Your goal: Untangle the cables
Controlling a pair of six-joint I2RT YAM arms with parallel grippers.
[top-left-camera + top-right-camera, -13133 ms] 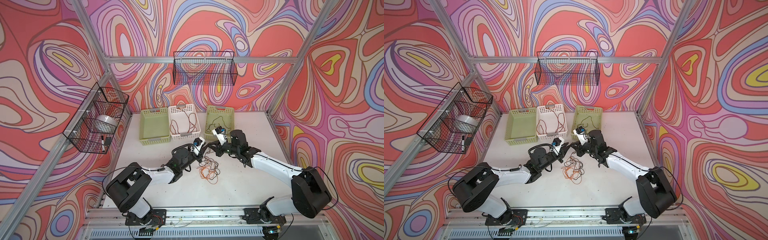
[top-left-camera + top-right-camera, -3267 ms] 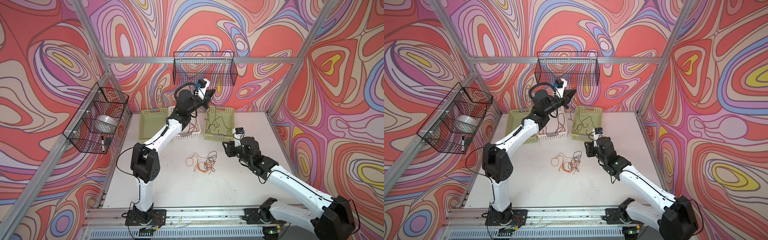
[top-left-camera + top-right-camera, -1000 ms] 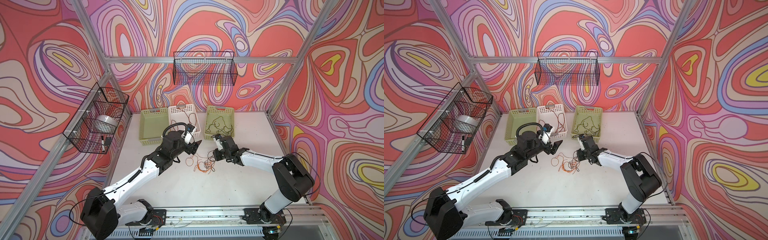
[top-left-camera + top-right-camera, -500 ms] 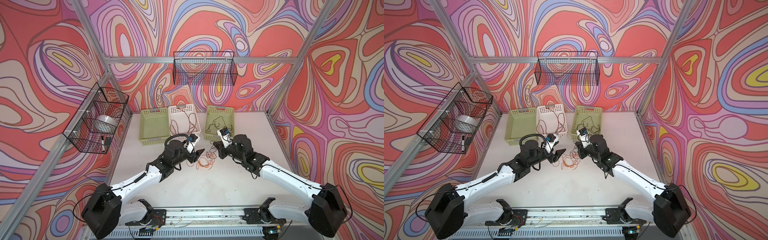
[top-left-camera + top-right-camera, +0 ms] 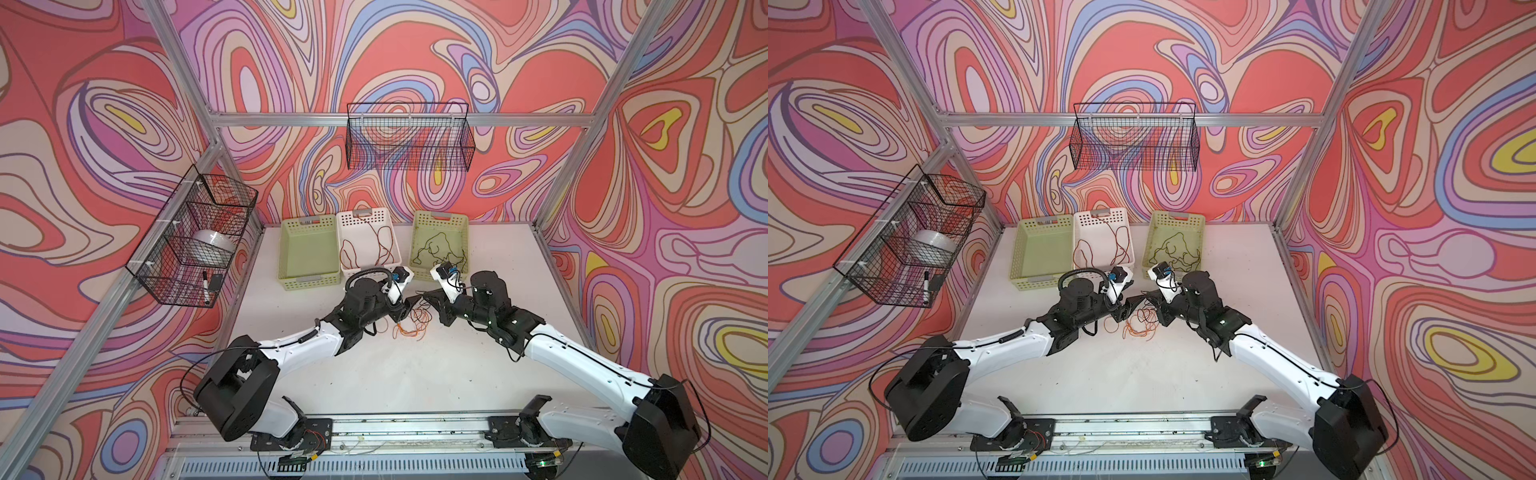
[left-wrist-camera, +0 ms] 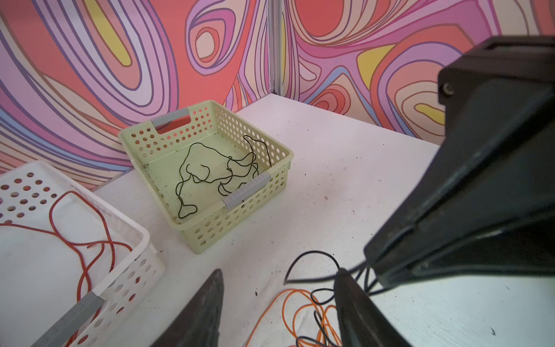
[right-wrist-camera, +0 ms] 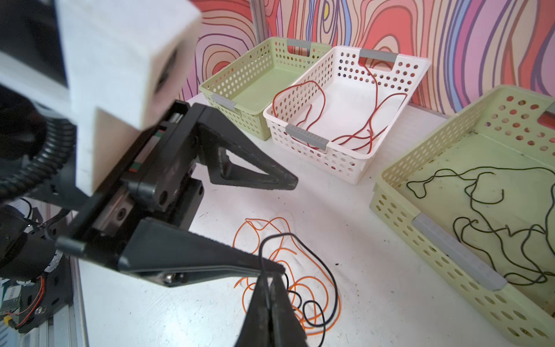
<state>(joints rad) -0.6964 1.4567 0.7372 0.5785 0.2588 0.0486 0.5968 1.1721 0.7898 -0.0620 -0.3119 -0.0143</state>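
Currently the right fingers point(image 7: 271, 278) are clenched on the black cable point(image 7: 289, 235), whose loop rises from the orange cable point(image 5: 407, 331) heaped on the table point(image 5: 415, 374) between the arms. The left fingers point(image 5: 407, 306), spread apart, straddle that loop, one tip meeting the right pair, so they seem best placed to take it.

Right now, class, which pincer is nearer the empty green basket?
Left. The left pincer, open, hangs over the tangle on the side towards the empty green basket; the right pincer, pinching the black cable, sits farther off.
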